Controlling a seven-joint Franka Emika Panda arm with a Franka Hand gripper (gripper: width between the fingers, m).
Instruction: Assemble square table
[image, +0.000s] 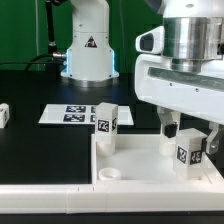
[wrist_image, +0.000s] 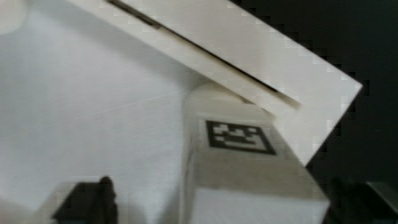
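The square table's white slab (image: 140, 160) lies rim-up at the front. One tagged white leg (image: 106, 120) stands upright at its back corner on the exterior view's left. A second tagged leg (image: 187, 152) stands at the front corner on the exterior view's right, between the fingers of my gripper (image: 188, 140). In the wrist view this leg (wrist_image: 246, 165) rises from the slab (wrist_image: 89, 100) between the dark fingertips (wrist_image: 89, 200). My gripper (wrist_image: 228, 198) is open, with a visible gap between one finger and the leg. A round empty socket (image: 110, 174) shows at the slab's other front corner.
The marker board (image: 72, 113) lies flat behind the slab. A small white tagged leg (image: 4, 115) lies at the exterior view's far left. A long white bar (image: 45, 190) runs along the front. The robot's base (image: 85, 45) stands at the back.
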